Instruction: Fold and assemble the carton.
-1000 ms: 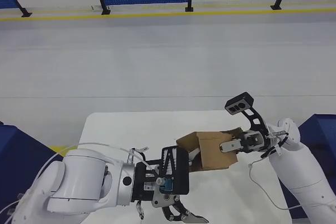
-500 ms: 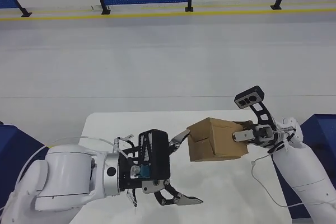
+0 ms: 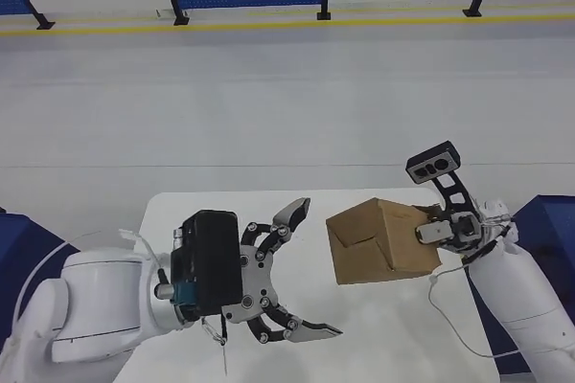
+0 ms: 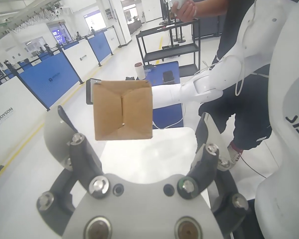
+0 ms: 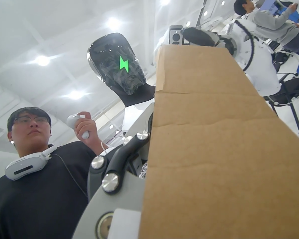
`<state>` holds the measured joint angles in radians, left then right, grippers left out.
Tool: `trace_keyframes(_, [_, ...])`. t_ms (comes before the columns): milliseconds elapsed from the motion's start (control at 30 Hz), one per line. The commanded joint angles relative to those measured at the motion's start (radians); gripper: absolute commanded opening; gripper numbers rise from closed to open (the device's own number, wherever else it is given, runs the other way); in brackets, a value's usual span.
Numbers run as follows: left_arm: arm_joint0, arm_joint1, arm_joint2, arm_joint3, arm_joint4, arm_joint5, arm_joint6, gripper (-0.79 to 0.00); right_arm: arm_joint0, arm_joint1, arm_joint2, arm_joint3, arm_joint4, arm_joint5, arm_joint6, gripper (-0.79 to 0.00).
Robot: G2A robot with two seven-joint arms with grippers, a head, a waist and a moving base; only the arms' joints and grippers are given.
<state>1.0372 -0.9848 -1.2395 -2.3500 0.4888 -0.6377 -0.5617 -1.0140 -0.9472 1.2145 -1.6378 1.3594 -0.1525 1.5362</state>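
- Left tool [image 3: 314,267]: spread wide, nothing held. It has been drawn back and swung clear of the carton [image 3: 379,239], which was touched 1 s ago.
- Right tool [image 3: 431,233]: clenched on the carton's far wall.
- Carton: raised and turned meanwhile. It is now held in the air over the right part of the counter [image 3: 172,215], with its folded flaps faced toward the left tool.
- That end is judged closed; the opposite end is hidden.

Left end effector [image 3: 318,266] wide open, right end effector [image 3: 431,233] — seemingly — clamped
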Motion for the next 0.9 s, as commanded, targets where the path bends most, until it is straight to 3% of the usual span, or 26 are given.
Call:
trace_keyframes(0, [0.001,0.004,-0.036,0.0,-0.005,-0.027,-0.001,0.0,-0.002,0.003,0.006,-0.023,0.007,-0.01,0.0,-0.785])
trace_keyframes(267, [0.052,0.014,-0.112,0.0,-0.009,-0.098,0.023,0.0,-0.011,0.025,0.011,-0.005,-0.057,-0.046,0.0,-0.785])
trace_keyframes(400, [0.076,0.017,-0.118,0.0,-0.019,-0.086,0.016,0.0,0.033,0.059,0.046,0.065,-0.451,-0.068,0.0,-0.785])
trace_keyframes(500, [0.088,0.018,-0.103,0.0,-0.027,-0.072,0.002,0.0,0.058,0.082,0.088,0.029,-0.705,-0.033,-0.001,-0.785])
trace_keyframes(700, [0.084,0.015,-0.044,0.0,-0.026,-0.034,-0.015,0.0,0.048,0.127,0.123,-0.154,-1.309,0.06,0.0,-0.785])
trace_keyframes(867, [0.077,0.01,0.016,0.004,-0.023,-0.011,-0.023,0.0,0.011,0.153,0.043,-0.298,-1.592,0.121,0.0,-0.785])
